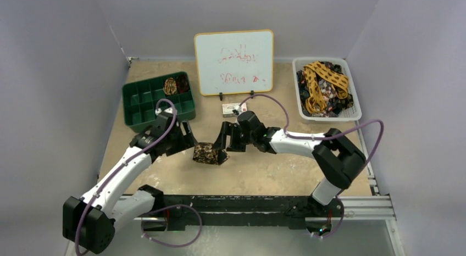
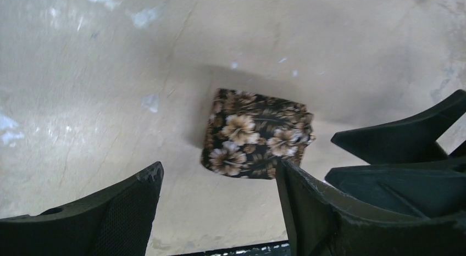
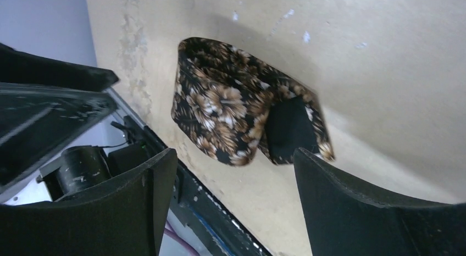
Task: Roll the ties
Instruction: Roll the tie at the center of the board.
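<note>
A tie [image 1: 206, 153] lies mid-table as a squat, loosely wound coil of dark cloth printed with tan and cream flowers, with black lining showing at its tail end. The table [image 1: 264, 173] is scuffed beige board. The left hand [image 2: 218, 171] and right hand [image 3: 233, 154] flank the coil, matte black fingers spread wide, gripping nothing.
</note>
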Available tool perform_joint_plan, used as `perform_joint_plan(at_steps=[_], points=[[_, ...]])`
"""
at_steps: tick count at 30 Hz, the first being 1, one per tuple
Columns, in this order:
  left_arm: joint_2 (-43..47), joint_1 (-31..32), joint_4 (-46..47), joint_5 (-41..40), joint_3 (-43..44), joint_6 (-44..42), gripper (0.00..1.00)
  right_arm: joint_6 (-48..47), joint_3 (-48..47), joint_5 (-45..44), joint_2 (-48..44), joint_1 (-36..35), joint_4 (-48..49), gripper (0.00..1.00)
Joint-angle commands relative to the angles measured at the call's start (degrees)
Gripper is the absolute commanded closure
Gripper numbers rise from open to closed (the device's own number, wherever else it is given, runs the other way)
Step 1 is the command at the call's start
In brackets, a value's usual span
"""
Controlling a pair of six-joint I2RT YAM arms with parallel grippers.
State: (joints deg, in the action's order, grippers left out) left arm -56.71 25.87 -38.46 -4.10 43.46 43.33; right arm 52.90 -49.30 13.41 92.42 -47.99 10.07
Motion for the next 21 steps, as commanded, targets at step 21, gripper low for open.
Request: perform_joint_plan(at_steps=[21], points=[[0.07, -14.35, 12.52, 23.88, -13.13, 2.21, 0.28, -8.69, -8.80, 10.33, 13.85, -0.18, -5.34, 0.44]])
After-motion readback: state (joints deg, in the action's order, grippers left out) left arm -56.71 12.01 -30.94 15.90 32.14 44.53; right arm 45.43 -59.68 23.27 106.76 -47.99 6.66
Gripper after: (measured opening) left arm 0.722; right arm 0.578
